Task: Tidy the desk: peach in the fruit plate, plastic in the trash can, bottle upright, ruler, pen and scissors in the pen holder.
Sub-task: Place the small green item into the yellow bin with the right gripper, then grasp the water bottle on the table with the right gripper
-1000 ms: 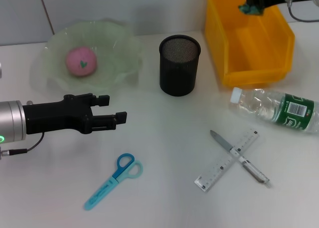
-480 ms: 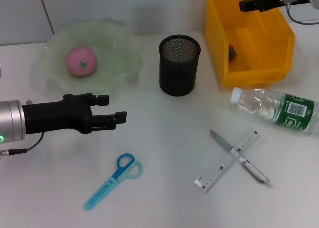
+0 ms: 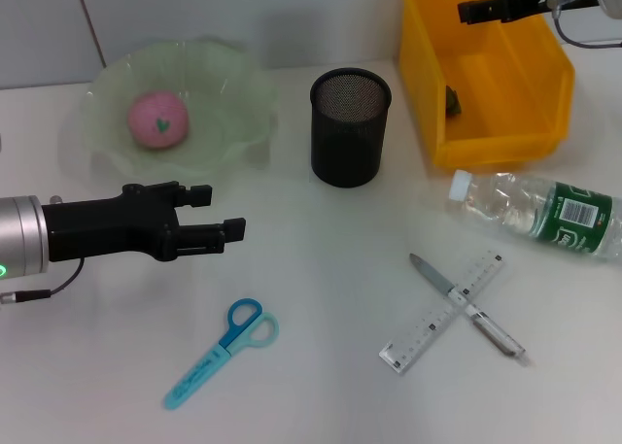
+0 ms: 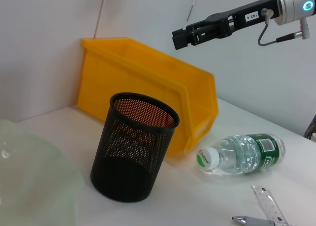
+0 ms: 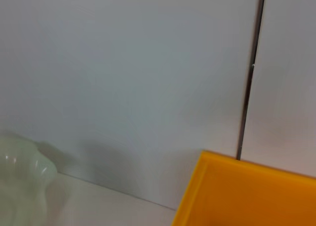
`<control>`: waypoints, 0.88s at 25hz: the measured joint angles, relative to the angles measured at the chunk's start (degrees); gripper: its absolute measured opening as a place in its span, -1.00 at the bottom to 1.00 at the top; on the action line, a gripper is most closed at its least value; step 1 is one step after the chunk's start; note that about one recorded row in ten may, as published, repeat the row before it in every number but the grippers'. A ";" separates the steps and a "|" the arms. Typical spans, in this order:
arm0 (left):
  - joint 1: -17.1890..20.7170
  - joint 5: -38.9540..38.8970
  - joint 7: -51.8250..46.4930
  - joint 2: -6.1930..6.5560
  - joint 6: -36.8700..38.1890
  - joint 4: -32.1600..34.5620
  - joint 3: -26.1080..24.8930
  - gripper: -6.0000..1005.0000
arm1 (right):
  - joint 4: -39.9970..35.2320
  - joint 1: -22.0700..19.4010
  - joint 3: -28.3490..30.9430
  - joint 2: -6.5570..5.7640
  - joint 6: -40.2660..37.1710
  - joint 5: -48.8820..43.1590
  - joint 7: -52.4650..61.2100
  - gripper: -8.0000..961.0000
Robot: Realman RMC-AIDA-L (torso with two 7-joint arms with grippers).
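My right gripper [image 3: 465, 11] hangs open above the yellow trash can [image 3: 496, 151] with nothing in it. The dark green plastic [image 3: 452, 98] lies inside the can by its left wall. In the pale green fruit plate [image 3: 233, 80] sits the pink peach [image 3: 158, 119]. My left gripper [image 3: 216, 214] hovers open over the desk [image 3: 321, 259], below the plate. The bottle [image 3: 539, 214] lies on its side at the right. The ruler [image 3: 432, 323] and the pen [image 3: 481, 323] lie crossed; the scissors [image 3: 222, 352] lie front left. The black mesh pen holder [image 3: 350, 126] stands at centre.
The left wrist view shows the pen holder [image 4: 133, 147] in front of the trash can [image 4: 148, 82], the lying bottle [image 4: 242, 154] beside it and the right gripper [image 4: 180, 37] above. A grey wall runs behind the desk.
The right gripper let go of the plastic, which dropped into the trash can. That gripper then shifted slightly left. The left arm has not moved.
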 joint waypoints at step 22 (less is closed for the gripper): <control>0.02 0.00 0.01 0.06 0.42 0.21 0.00 0.63 | -10.52 -4.43 0.15 -2.49 -36.37 14.84 -5.12 0.60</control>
